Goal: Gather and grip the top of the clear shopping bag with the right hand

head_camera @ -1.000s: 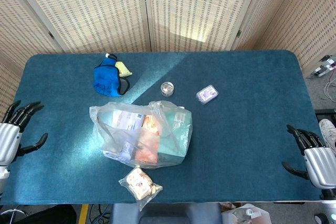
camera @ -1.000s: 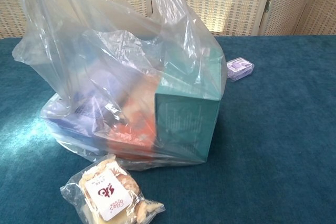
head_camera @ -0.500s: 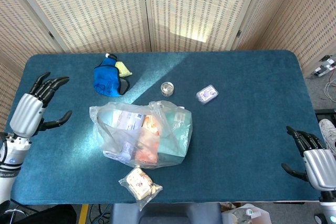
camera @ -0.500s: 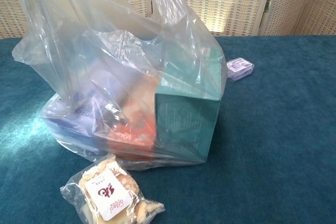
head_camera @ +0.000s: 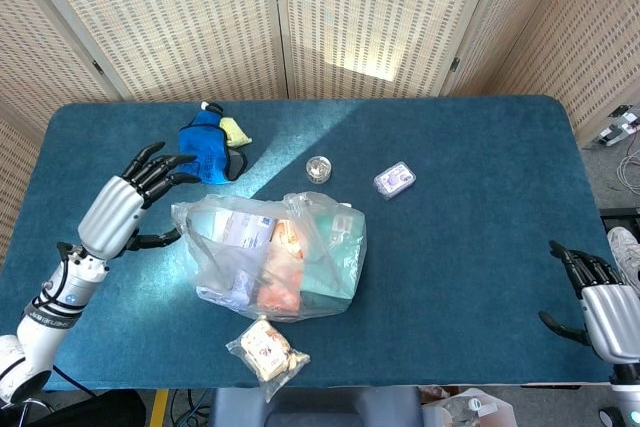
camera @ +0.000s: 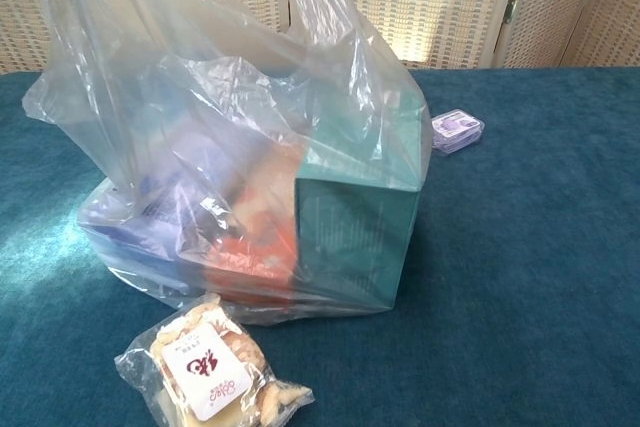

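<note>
The clear shopping bag [head_camera: 272, 252] stands in the middle of the blue table, filled with boxes, among them a teal one [camera: 355, 232]. Its top [camera: 200, 17] stands open and loose, and nothing holds it. My left hand [head_camera: 125, 205] hovers open just left of the bag, fingers spread, not touching it. At the table's front right corner my right hand [head_camera: 600, 302] is open, far from the bag. Only a fingertip of my left hand shows in the chest view, at its top left corner.
A packet of snacks [head_camera: 266, 349] lies in front of the bag near the table's front edge. Behind the bag are a blue pouch [head_camera: 205, 149], a small round clear jar [head_camera: 318, 168] and a small purple box [head_camera: 394, 180].
My left hand has swung in from the table's left edge toward the bag, staying open. The right hand and the bag have barely moved.
</note>
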Robot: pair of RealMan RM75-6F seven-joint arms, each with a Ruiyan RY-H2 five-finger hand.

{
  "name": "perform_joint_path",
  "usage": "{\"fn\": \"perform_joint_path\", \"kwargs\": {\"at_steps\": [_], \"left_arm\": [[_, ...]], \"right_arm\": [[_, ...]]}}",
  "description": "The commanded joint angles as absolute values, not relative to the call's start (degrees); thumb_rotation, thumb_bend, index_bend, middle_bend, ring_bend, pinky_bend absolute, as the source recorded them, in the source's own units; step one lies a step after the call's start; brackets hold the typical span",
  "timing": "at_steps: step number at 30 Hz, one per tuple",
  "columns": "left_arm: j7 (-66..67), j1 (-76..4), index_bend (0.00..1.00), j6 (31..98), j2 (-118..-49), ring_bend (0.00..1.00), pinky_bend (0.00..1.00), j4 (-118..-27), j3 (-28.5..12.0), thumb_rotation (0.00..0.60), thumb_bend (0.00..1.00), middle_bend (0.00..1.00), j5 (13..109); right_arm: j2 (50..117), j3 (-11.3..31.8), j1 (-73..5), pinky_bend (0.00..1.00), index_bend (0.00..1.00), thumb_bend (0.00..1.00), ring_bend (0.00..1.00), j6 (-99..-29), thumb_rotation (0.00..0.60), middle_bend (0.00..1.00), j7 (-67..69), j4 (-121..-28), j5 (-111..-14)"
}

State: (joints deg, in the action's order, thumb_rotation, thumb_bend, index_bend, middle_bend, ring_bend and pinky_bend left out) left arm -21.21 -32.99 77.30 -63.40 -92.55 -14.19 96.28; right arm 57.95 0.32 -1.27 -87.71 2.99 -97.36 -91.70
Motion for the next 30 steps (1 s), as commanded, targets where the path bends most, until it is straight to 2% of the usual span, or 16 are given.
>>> {"fn": "perform_joint_path", "kwargs": {"at_steps": [1, 8, 20, 30], "left_arm": [[-22.4, -33.8, 0.3, 76.4, -63.3, 0.16, 0.04, -93.7, -13.9, 0.6, 0.28, 0.15, 95.9], [-24.3, -35.4, 0.36, 76.2, -64.8, 0.19, 0.05, -93.9, -14.2, 0.6, 0.28, 0.19, 94.8], [-26.2, -37.3, 0.55, 78.9, -69.2, 0.29, 0.08, -91.7, -16.4, 0.6, 0.28, 0.32, 92.5], [-28.1, -37.3, 0.64, 79.2, -68.9, 0.31, 0.09, -93.5, -16.7, 0.6, 0.28, 0.36, 90.8]], "right_arm": [[58.1, 0.3, -1.2, 0.21, 0.04, 0.15, 0.16, -87.7, 0.6, 0.21, 3.2, -97.1, -91.6], [58.0, 0.2, -1.3, 0.21, 0.04, 0.15, 0.16, -87.6, 0.6, 0.21, 3.4, -97.0, -91.9], [57.6, -0.2, -2.4, 0.21, 0.04, 0.15, 0.16, -86.8, 0.6, 0.21, 4.7, -97.1, -94.1], [57.2, -0.2, -5.4, 0.21, 0.04, 0.15, 0.16, -83.7, 0.6, 0.21, 7.9, -96.4, -96.3]]}}
